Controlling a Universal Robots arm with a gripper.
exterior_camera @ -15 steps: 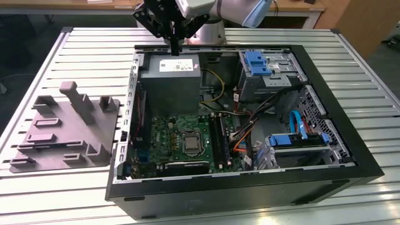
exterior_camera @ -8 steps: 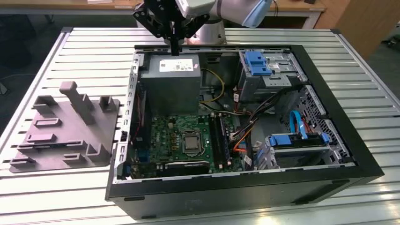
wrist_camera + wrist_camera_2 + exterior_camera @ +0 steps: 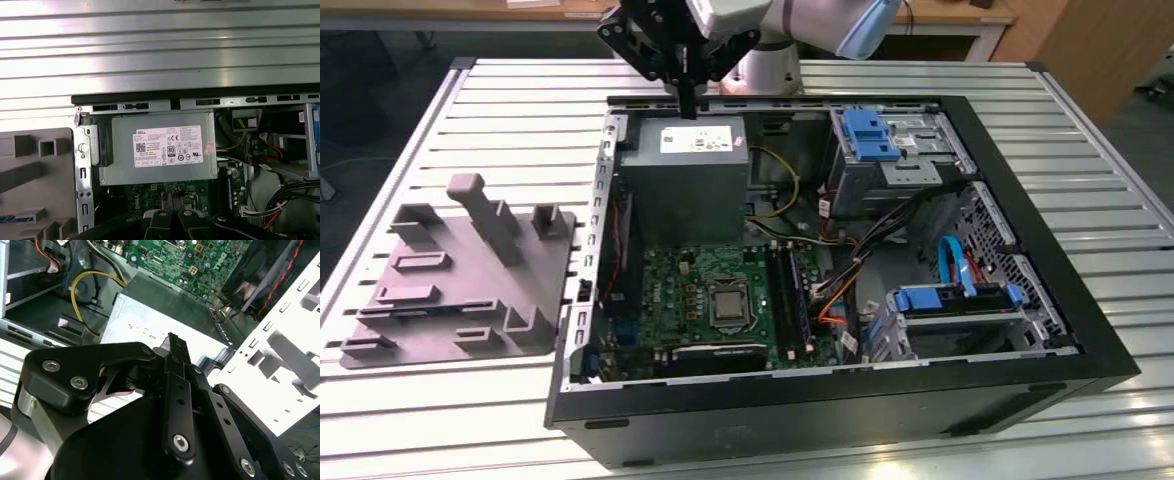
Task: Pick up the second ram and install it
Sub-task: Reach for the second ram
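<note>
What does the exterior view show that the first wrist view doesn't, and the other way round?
Exterior view's extras: the processor socket and the blue drive brackets. First wrist view's extra: a readable Dell logo on the power supply. Shared: the power supply, the grey tray and the tool by the power supply.

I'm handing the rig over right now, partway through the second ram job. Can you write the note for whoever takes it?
Gripper: jaws shut, nothing seen between them. It hangs above the power supply at the rear edge of the case.
Things: the grey tray sits on the table beside the case, at the exterior view's left. The memory slots are on the motherboard, deeper in the case.
Done: cannot tell whether the second ram is seated.
Left: pick-up and install are both unconfirmed.
</note>
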